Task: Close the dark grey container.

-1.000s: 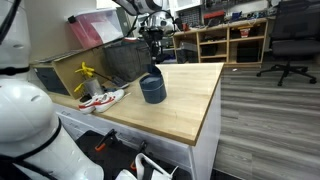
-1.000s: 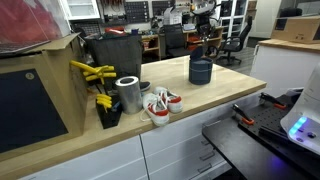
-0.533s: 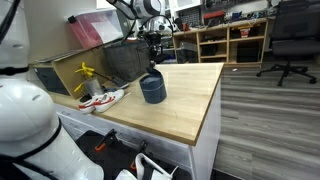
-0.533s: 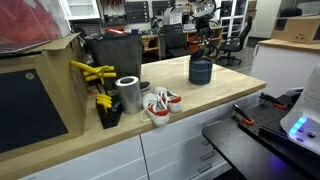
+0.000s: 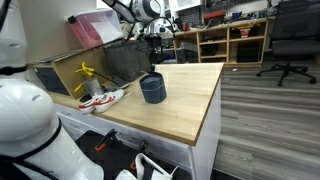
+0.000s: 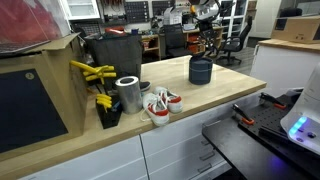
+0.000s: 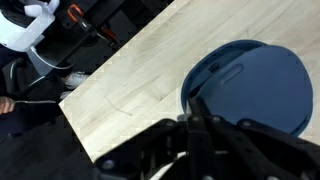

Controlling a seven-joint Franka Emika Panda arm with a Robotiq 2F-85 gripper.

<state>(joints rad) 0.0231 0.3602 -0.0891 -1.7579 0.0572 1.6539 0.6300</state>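
Note:
The dark grey container (image 5: 152, 90) stands on the wooden table in both exterior views (image 6: 201, 71). Its round lid (image 7: 250, 85) lies on top of it and fills the right of the wrist view. My gripper (image 5: 153, 60) hangs above the container, apart from it, and also shows in an exterior view (image 6: 207, 52). In the wrist view its fingers (image 7: 197, 100) are pressed together with nothing between them, over the lid's near edge.
A large dark rectangular bin (image 5: 125, 60) stands behind the container. A pair of red and white shoes (image 6: 160, 104), a silver can (image 6: 128, 94), yellow tools (image 6: 92, 72) and a cardboard box (image 6: 40, 95) sit along the table. The table's edge (image 5: 212, 110) drops to the floor.
My gripper has come down a little above the container. The container has not moved, and its lid has come down onto it.

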